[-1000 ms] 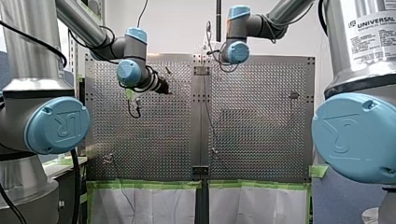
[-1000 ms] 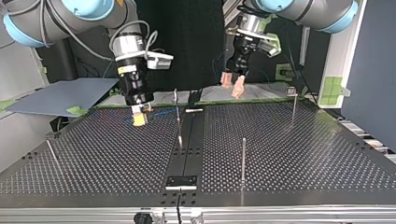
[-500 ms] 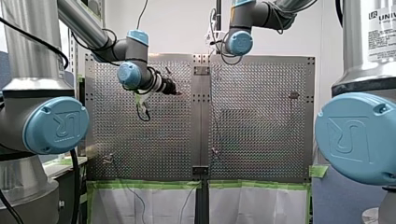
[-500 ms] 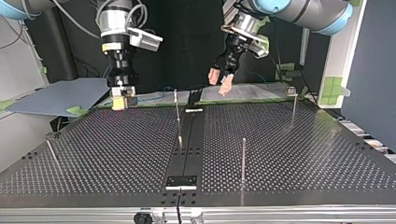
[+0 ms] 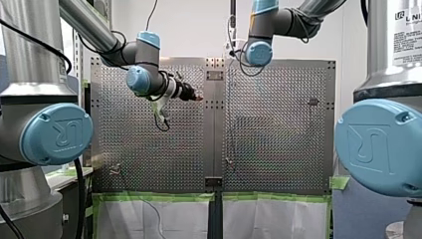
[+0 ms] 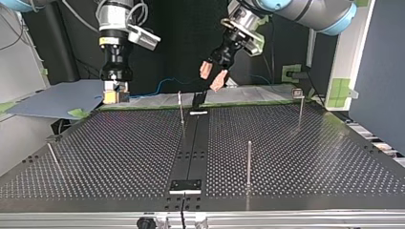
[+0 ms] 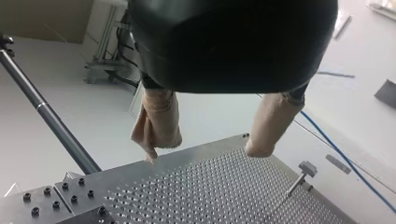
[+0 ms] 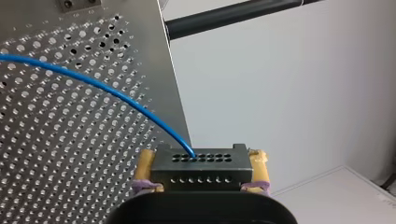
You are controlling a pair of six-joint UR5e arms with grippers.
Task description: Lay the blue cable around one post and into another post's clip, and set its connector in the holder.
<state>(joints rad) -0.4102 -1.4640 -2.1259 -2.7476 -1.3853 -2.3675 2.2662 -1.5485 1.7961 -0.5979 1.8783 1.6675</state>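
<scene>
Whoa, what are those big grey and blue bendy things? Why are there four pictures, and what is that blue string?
Those are two robot arms, each ending in a gripper with two fingers. One picture is taken from behind the arms, one from across the table facing them, and two from small cameras on the arms' wrists. The table is a metal plate full of little holes, with thin posts standing on it. My right gripper is squeezing a black connector between its yellow pads. The blue string is a blue cable that plugs into that connector. My left gripper is open above the table's far edge and holds nothing.
</scene>
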